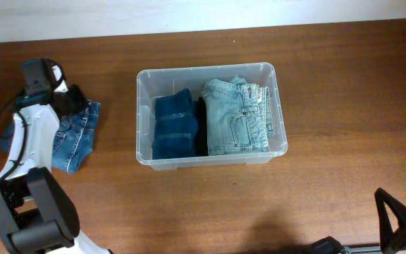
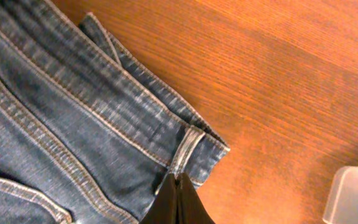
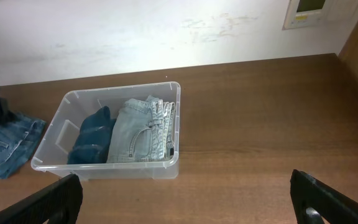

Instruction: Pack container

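Note:
The clear plastic container (image 1: 206,69) stands mid-table and holds a folded dark blue pair of jeans (image 1: 175,127) on the left and a folded light blue pair (image 1: 235,116) on the right. It also shows in the right wrist view (image 3: 104,93). A third pair, mid-blue folded jeans (image 1: 76,134), lies on the table left of the container. My left gripper (image 1: 72,101) is at its upper right corner. In the left wrist view the fingers (image 2: 179,180) are shut on the waistband by a belt loop of these jeans (image 2: 55,112). My right gripper (image 3: 182,199) is open and empty, near the front right.
A corner of the container (image 2: 356,196) shows at the lower right of the left wrist view. The wooden table (image 1: 344,106) reaches a pale wall at the back. The left arm's base (image 1: 34,219) stands at the front left.

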You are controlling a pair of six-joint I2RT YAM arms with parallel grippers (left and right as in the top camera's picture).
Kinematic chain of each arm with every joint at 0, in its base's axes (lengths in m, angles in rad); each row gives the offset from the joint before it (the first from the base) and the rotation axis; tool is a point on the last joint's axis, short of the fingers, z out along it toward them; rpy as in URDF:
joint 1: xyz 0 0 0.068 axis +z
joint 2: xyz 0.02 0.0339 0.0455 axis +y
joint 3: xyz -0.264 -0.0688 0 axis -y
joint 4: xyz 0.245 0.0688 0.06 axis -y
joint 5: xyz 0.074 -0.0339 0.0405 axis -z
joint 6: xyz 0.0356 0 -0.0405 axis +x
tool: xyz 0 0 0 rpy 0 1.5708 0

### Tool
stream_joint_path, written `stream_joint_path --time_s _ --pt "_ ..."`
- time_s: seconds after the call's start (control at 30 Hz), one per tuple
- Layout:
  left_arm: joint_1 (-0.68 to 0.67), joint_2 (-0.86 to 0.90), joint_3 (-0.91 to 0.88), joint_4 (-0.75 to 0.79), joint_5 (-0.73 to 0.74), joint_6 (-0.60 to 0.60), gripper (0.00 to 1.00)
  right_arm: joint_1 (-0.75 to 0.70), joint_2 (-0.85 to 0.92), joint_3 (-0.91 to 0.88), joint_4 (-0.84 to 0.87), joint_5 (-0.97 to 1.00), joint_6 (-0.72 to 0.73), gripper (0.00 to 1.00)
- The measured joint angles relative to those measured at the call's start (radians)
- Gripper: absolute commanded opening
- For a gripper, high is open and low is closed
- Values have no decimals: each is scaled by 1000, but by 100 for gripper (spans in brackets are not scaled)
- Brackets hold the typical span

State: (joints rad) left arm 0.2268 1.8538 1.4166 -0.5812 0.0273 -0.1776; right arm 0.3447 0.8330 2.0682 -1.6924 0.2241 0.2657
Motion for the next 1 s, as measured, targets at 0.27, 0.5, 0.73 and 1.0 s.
stream_joint_path --time_s 0.27,0.5,0.73,1.0 --pt "-22 90 0 25 -90 0 0 0 0 0 0 0 0 99" --pt "-23 184 -1 -11 -100 0 0 0 0 0 0 0 -1 99" --pt "-23 183 8 -170 -105 0 0 0 0 0 0 0 0 99" --pt "-23 181 13 -203 -106 0 0 0 0 0 0 0 0 99"
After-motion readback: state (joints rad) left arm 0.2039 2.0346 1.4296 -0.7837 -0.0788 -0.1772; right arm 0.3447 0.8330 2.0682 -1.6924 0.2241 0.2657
